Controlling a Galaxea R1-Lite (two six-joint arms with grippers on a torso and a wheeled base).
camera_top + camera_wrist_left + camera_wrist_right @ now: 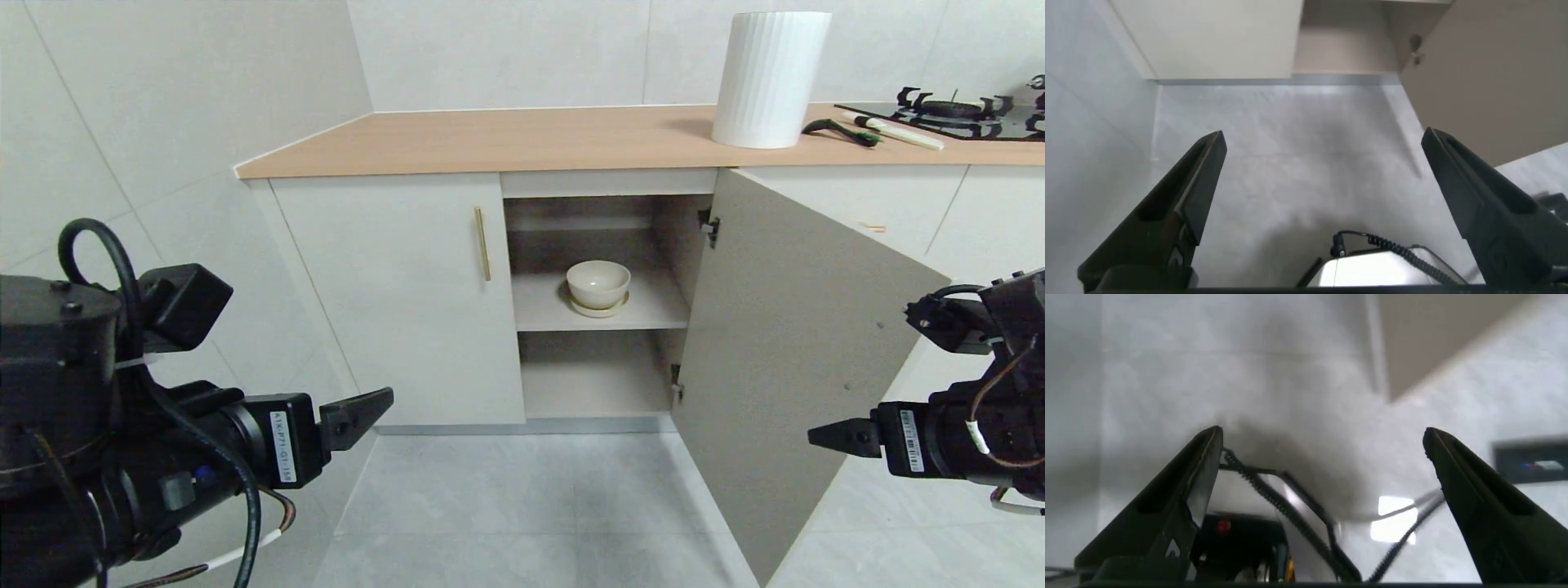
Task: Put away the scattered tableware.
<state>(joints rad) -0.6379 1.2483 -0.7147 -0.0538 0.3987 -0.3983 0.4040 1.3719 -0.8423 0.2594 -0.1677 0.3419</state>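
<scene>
Chief hazard: the open cabinet door [784, 359] stands close to your right gripper [1321, 434]. A careless swing of that arm could strike the panel or knock it shut across the shelf [653, 314]. If you reach in too steeply, you could tip the bowl [598, 283] off its saucer [598, 308]. The right gripper and the left gripper [1321, 139] both hang low over the floor, jaws spread wide, holding nothing. The bowl is cream, glazed and upright, seated on the saucer on the middle shelf, with no visible damage.
</scene>
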